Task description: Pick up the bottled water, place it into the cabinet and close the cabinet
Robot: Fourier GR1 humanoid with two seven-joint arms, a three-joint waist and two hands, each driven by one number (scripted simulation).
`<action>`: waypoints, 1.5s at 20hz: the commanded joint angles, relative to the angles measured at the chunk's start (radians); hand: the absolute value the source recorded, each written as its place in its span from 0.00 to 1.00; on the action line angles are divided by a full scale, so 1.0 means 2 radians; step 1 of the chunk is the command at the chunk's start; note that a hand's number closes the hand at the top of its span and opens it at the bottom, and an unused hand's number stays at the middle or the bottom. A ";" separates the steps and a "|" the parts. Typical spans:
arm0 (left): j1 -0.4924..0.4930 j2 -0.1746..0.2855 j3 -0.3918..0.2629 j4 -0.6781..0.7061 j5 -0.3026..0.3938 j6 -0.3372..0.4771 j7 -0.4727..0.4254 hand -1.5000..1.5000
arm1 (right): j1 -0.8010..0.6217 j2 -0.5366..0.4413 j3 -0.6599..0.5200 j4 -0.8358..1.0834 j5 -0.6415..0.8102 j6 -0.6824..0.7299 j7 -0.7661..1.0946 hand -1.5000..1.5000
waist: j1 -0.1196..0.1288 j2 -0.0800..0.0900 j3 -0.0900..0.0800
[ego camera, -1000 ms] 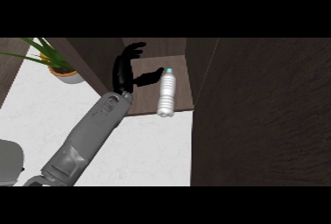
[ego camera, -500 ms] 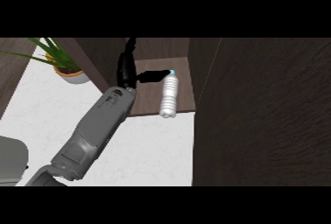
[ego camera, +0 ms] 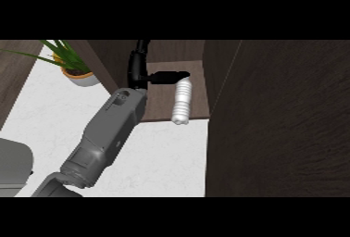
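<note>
**Bottle lying at the shelf's front edge, hand not yet clear**

The robot's black left hand (ego camera: 139, 74) is inside the cabinet opening. Its fingers are straight and point away from the robot, and one black digit stretches sideways to touch the cap end of the clear plastic water bottle (ego camera: 182, 104). Nothing is curled round the bottle, so I read the hand as open. The right hand does not show.

The bottle lies on its side on the dark brown wooden cabinet shelf (ego camera: 159, 104), with its base right at the shelf's front lip. Just beyond that lip is the white marbled counter (ego camera: 157, 152).

The main risk, as I judge it, is that the outstretched digit drags or nudges the bottle as the hand pulls back. The bottle could then roll or slide over the lip onto the counter. A base that overhangs the lip could also stop the large dark wood cabinet door (ego camera: 280, 120), on the right, from closing. The grey forearm (ego camera: 109, 129) sits in the opening as well, and the door cannot swing until it is out.

Compared with half a second ago, the bottle has barely moved. Its teal cap showed then and is now hidden behind the black digit. The hand has also shifted toward the bottle. The green plant in its pale pot (ego camera: 71, 69) is unchanged.
</note>
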 commanded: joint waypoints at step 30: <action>0.393 0.029 -0.147 -0.597 0.038 -0.070 0.127 0.00 | 0.018 0.007 0.041 -0.053 0.027 -0.052 0.038 0.00 | 0.038 -0.008 -0.002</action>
